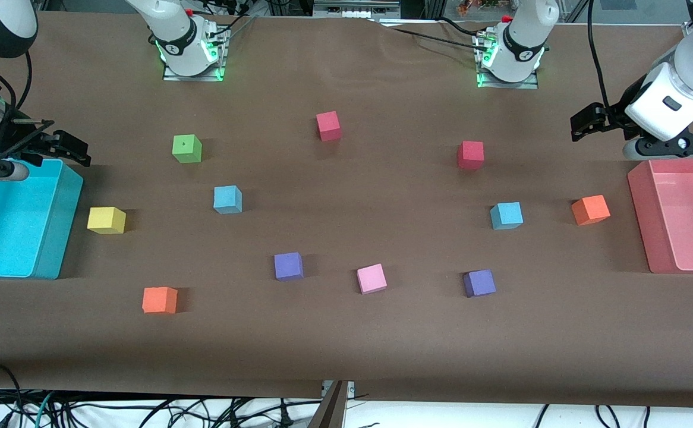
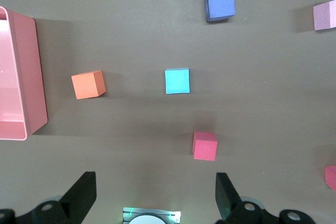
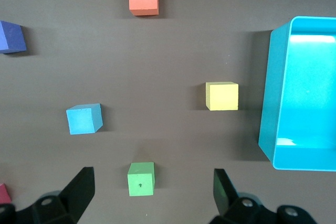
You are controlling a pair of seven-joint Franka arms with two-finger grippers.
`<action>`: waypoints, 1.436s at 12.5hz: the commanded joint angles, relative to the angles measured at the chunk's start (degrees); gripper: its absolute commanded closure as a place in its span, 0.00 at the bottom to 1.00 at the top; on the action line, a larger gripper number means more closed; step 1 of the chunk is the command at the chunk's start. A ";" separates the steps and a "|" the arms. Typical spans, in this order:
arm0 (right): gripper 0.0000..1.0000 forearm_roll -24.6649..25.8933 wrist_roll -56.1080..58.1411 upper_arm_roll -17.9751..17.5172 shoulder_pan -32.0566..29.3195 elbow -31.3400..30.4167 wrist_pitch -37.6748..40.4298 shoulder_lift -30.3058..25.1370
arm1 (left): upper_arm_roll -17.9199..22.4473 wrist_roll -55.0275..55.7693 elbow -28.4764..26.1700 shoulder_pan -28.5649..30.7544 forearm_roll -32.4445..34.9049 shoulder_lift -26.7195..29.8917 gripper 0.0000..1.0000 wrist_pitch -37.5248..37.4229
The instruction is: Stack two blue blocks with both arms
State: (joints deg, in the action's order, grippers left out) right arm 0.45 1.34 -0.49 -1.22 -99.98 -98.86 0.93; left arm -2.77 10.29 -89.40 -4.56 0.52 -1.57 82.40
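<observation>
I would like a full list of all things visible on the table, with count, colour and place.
blue blocks: 2, sky-blue, one toward the right arm's end, one toward the left arm's end
purple cubes: 2, and, nearer the front camera
red cubes: 2, and, nearer the bases
orange cubes: 2, and
green cube: 1
yellow cube: 1, beside the cyan bin
pink cube: 1
pink bin: 1
right gripper: open, over the cyan bin's edge
left gripper: open, above the pink bin
</observation>
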 commanded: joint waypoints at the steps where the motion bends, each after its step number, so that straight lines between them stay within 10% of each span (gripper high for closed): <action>1: 0.00 0.60 0.16 -0.04 0.16 1.63 1.21 0.57 | 0.14 -1.15 0.80 0.25 -1.13 0.25 0.00 -1.02; 13: 0.00 -2.19 -12.85 -0.39 13.87 -1.35 -4.66 13.47 | 0.14 -1.15 0.80 0.25 -1.13 0.16 0.00 -1.02; 18: 0.00 -5.55 -18.55 -0.83 17.30 -16.36 -23.36 14.45 | 0.22 -1.15 0.80 0.34 -1.13 0.16 0.00 -1.11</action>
State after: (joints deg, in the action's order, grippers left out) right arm -4.36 -14.04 -1.22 15.17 -110.16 -117.06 17.29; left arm -2.72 10.29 -89.38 -4.56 0.52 -1.57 82.26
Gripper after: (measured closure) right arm 0.000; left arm 0.000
